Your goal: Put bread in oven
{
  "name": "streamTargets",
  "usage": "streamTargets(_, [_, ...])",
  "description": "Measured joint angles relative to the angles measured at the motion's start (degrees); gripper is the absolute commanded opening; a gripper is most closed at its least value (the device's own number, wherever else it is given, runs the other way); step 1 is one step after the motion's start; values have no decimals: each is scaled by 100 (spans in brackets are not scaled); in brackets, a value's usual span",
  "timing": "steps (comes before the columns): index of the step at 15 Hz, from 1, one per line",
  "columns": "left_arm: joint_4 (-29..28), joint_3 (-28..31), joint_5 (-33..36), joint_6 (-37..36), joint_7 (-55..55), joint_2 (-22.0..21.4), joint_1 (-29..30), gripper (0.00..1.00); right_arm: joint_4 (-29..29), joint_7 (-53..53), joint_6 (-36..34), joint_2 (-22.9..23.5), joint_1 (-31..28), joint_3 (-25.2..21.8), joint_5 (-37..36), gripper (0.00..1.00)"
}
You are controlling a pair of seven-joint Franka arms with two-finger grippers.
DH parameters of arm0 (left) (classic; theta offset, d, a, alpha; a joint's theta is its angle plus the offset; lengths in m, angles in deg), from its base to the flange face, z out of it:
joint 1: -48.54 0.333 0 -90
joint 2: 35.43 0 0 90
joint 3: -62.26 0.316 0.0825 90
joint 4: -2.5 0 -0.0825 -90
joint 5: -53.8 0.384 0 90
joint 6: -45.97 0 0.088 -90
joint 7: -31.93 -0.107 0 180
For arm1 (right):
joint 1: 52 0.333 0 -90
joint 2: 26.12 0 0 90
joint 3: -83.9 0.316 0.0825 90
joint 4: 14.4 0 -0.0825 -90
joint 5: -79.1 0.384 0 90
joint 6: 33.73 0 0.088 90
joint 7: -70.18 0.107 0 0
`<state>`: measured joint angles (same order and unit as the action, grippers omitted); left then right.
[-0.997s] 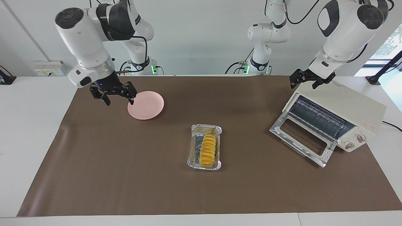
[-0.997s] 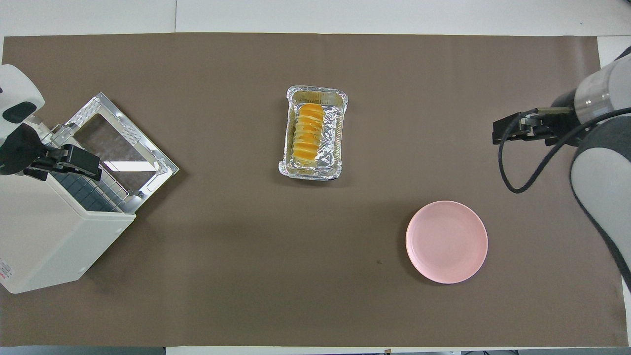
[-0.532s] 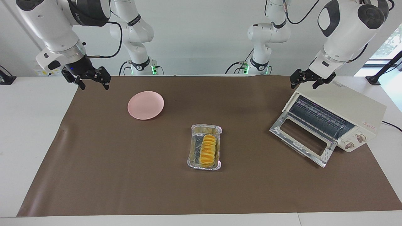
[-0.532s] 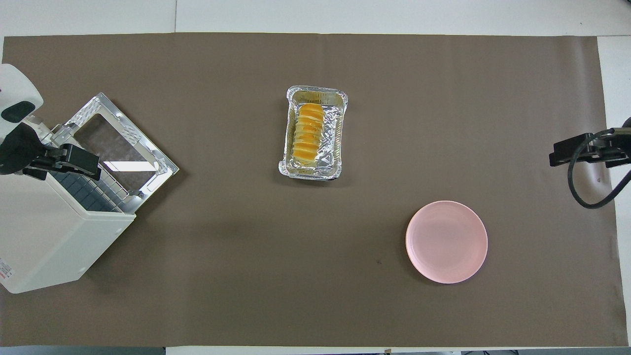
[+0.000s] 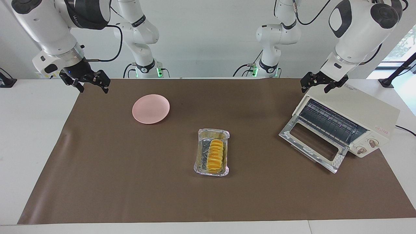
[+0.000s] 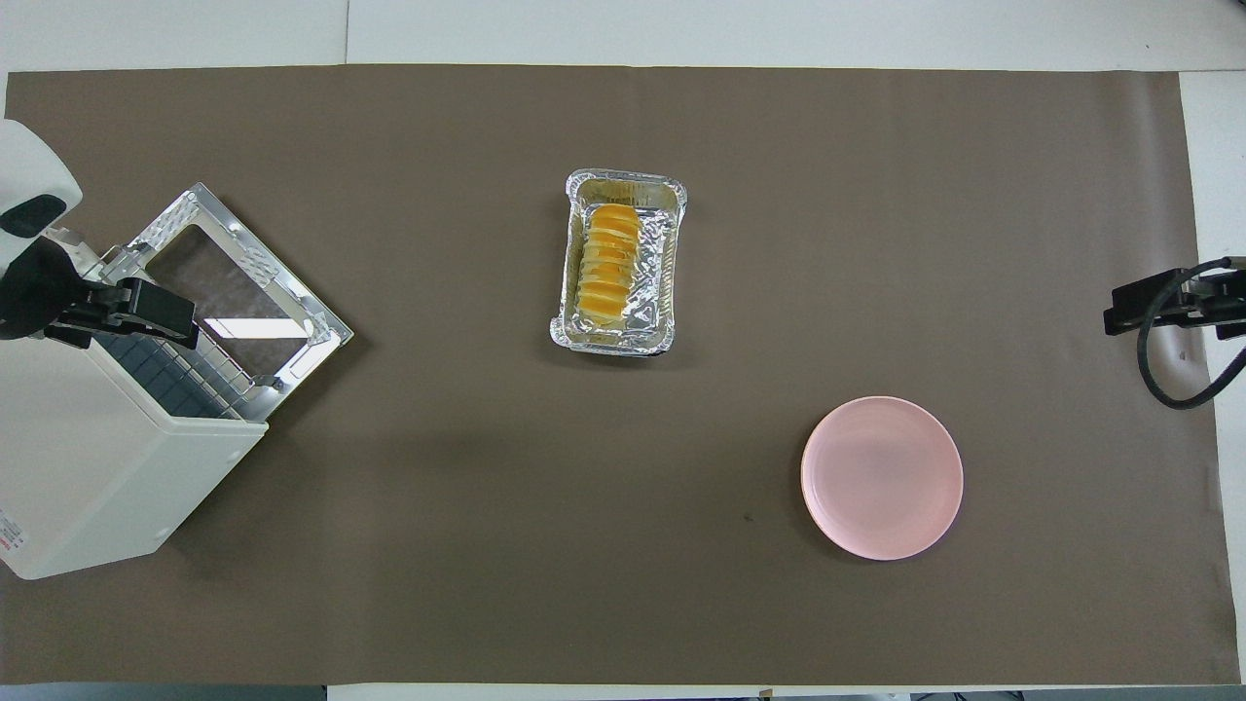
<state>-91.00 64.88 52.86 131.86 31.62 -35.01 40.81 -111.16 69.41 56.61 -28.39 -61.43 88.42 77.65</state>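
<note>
The right gripper (image 5: pixel 87 85) hangs over the brown mat (image 5: pixel 130 182) at the right arm's end of the counter (image 5: pixel 29 130); its jaws stand wide apart and hold nothing.

The plate (image 5: pixel 150 108) comes next: round, smooth, pale pink with a shallow raised rim, lying bare on the mat, nearer to the robots than the foil tray.

The foil tray (image 5: pixel 201 156) sits about mid-mat. It is a rectangular container of crinkled, shiny silver foil with a rolled rim and rounded corners. In it lies the bread (image 5: pixel 215 155), a small elongated yellow-orange loaf ridged crosswise into slice-like segments, lengthwise along the tray and closer to the wall on the left arm's side, leaving a strip of bare foil on the other side.

The oven (image 5: pixel 354 113) stands at the left arm's end, a cream-white smooth box set at an angle on the mat's edge. Its drop door (image 5: pixel 312 143) is folded down flat, a bright metal frame around a glass window, and the dark wire rack (image 5: pixel 331 122) shows in the open cavity, with nothing on it. Two round knobs (image 5: pixel 367 146) sit on the front panel beside the opening.

The left gripper (image 5: pixel 323 85) hovers over the oven's open front, jaws fully spread and holding nothing.
</note>
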Motion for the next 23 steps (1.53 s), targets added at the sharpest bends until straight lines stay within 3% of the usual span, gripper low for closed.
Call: streamTargets(23, [1, -20, 2, 87, 109, 0, -2, 100, -8, 0, -19, 0, 8, 46, -37, 100])
